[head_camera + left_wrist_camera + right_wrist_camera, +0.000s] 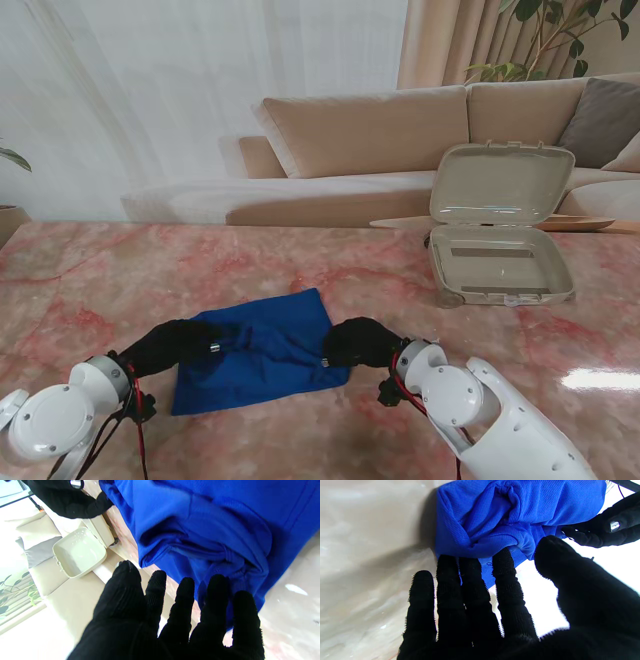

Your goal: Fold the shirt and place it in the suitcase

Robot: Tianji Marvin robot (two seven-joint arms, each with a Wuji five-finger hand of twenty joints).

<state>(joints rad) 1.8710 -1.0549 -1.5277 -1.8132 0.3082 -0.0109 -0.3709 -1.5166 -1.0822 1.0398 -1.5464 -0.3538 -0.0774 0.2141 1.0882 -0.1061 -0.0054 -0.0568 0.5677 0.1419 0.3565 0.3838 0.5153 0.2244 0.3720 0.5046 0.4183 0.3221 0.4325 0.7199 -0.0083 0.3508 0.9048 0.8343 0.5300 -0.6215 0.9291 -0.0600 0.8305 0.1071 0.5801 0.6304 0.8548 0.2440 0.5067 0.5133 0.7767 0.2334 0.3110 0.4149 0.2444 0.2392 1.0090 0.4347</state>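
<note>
Both hands low over the table (90, 270), black gloves on. Left hand (180, 343) at the left edge of the blue shirt (265, 350), fingers (185, 597) spread, grasping nothing. Right hand (360, 342) at the shirt's right edge, fingers (505, 580) apart too, tips touching cloth, no grip. Shirt lies bunched and part-folded between them. Suitcase (498, 262) stands open, farther from me on the right, well apart from the shirt.
</note>
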